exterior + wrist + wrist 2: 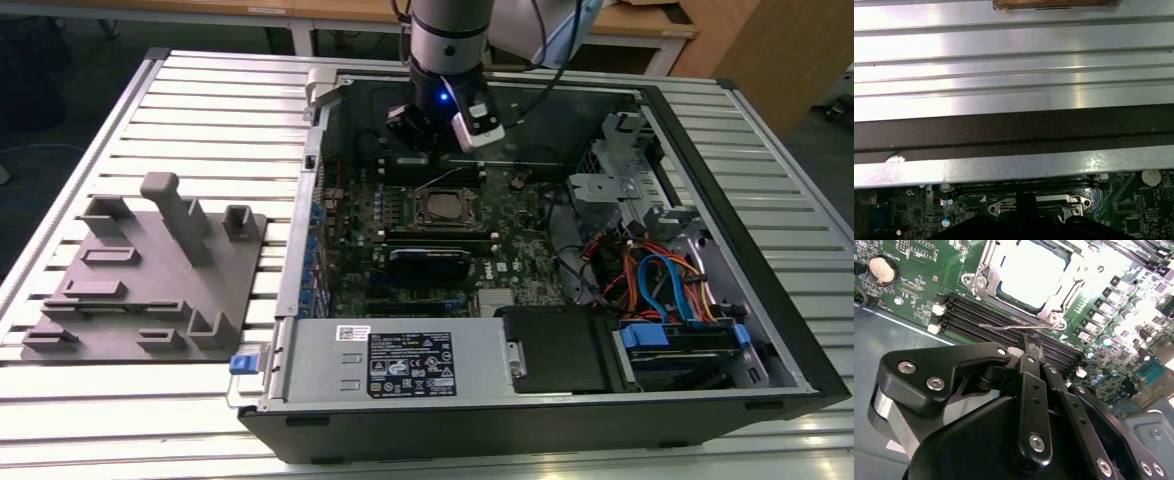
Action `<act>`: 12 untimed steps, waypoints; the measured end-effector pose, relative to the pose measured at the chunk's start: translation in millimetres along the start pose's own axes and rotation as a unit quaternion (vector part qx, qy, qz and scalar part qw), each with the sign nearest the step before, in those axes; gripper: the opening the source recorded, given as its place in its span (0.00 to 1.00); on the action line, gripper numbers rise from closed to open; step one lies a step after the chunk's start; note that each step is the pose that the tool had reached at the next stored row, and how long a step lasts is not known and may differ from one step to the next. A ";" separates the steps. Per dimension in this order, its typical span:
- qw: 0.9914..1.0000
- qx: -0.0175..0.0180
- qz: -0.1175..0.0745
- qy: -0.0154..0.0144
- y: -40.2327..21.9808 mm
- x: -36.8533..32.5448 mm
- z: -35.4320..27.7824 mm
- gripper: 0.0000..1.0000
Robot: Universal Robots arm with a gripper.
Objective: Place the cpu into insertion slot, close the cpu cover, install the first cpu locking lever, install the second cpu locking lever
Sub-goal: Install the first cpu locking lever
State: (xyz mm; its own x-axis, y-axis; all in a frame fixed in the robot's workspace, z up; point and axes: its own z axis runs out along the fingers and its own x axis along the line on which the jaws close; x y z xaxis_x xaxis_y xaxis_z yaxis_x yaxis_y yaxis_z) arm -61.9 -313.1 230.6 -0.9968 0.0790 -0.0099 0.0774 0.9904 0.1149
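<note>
Even overhead light fills the exterior view: the ribbed table (174, 110) reads pale and bright, while the inside of the computer case (534, 425) stays dim and shadowed, with a small blue light (441, 97) glowing on the arm. In the second wrist view strong light burns the cpu (1029, 270) to flat white and washes out part of the motherboard (1141, 300); the black gripper (1026, 342) shows soft highlights. In the first wrist view the table glares in broad bands, and everything looks fairly sharp.
</note>
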 end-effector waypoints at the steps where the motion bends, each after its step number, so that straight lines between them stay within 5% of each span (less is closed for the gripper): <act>1: 1.000 0.000 0.000 0.000 0.1 -0.1 0.2 0.10; 12: 1.000 0.000 0.001 0.000 1.3 -4.7 3.1 0.10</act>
State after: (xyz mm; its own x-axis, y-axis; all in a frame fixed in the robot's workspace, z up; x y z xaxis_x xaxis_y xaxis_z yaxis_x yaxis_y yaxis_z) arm -57.0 -311.9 227.7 -0.9967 0.0802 -0.0098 0.0786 0.9903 0.1148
